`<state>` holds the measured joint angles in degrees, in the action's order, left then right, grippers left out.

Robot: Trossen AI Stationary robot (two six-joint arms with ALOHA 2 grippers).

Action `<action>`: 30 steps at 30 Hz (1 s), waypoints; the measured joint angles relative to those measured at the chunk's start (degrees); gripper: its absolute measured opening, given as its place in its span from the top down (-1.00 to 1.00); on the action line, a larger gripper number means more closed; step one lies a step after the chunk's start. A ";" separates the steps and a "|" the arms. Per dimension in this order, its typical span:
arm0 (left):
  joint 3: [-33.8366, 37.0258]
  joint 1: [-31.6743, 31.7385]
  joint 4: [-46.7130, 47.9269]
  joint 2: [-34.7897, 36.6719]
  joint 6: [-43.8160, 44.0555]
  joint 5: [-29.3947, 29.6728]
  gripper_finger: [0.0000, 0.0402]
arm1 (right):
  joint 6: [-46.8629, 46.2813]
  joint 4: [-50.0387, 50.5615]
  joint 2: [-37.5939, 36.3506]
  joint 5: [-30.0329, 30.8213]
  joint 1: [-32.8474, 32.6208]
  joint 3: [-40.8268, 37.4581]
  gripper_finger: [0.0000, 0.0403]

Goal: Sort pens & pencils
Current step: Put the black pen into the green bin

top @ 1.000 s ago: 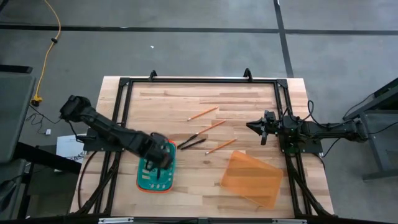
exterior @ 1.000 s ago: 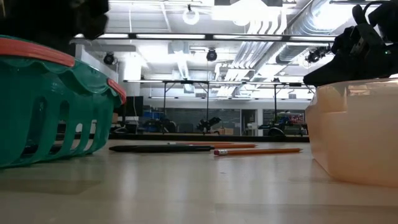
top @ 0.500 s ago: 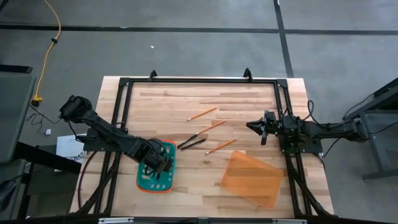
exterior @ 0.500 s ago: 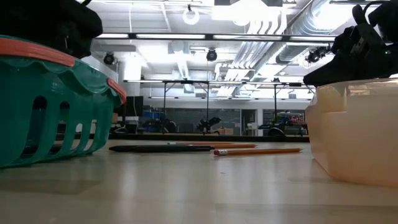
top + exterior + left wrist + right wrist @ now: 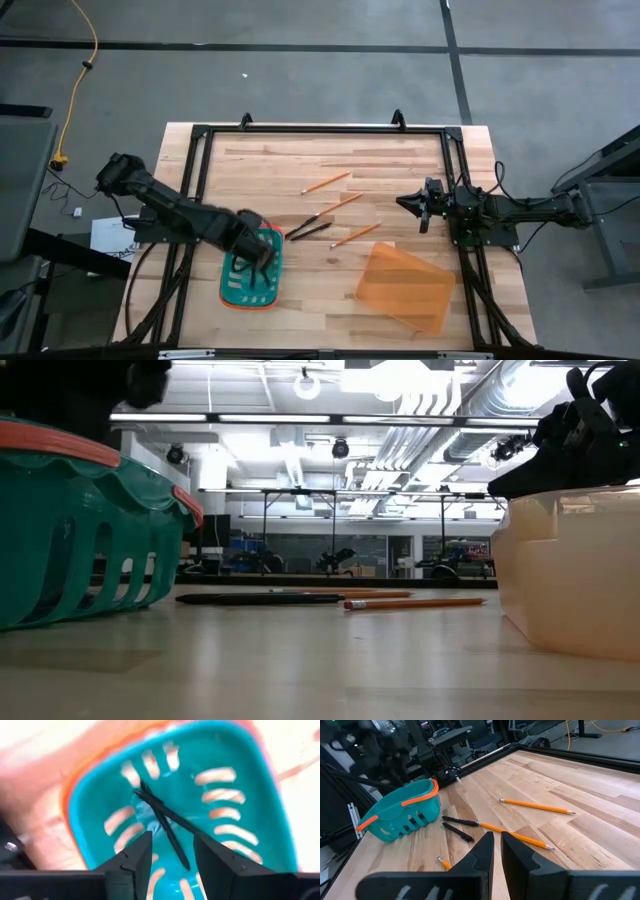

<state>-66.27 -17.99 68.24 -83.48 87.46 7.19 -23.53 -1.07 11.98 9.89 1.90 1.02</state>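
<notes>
- The left end effector (image 5: pixel 170 857) is held released above the teal basket (image 5: pixel 236 285); two pens (image 5: pixel 162 822) are seen crossed on the basket floor just below its fingers.
- Two more pens (image 5: pixel 308 228) and three pencils (image 5: pixel 333 207) are counted on the desk (image 5: pixel 400 165), between both end effectors.
- The right end effector (image 5: pixel 404 203) is kept clenched, empty, near one orange bin (image 5: pixel 405 287).

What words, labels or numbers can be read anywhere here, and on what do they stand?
None can be read.
The teal basket, the orange bin, the pencils and the pens show no lettering.
The white sheet beside the table's left edge bears dark marks, too small to read.
In the low view, the room behind shows no legible signs.
</notes>
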 joint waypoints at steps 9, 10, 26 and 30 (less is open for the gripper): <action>-3.08 15.03 -1.40 0.00 -16.64 -0.07 0.39 | 0.00 0.01 -0.01 0.00 -0.01 0.00 0.88; -2.98 16.49 -2.58 -0.14 -18.42 -0.53 0.39 | 0.00 0.01 -0.01 0.00 0.01 0.00 0.88; -18.26 23.33 -9.07 -25.66 -44.85 -3.62 0.38 | 0.00 0.01 0.01 0.01 0.00 0.00 0.88; -22.56 23.34 -8.27 -31.79 -48.45 -3.75 0.38 | 0.00 0.01 0.01 0.02 0.01 -0.01 0.88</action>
<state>-88.83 5.35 59.97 -115.27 39.02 3.44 -23.53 -1.06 11.99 9.91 1.91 1.01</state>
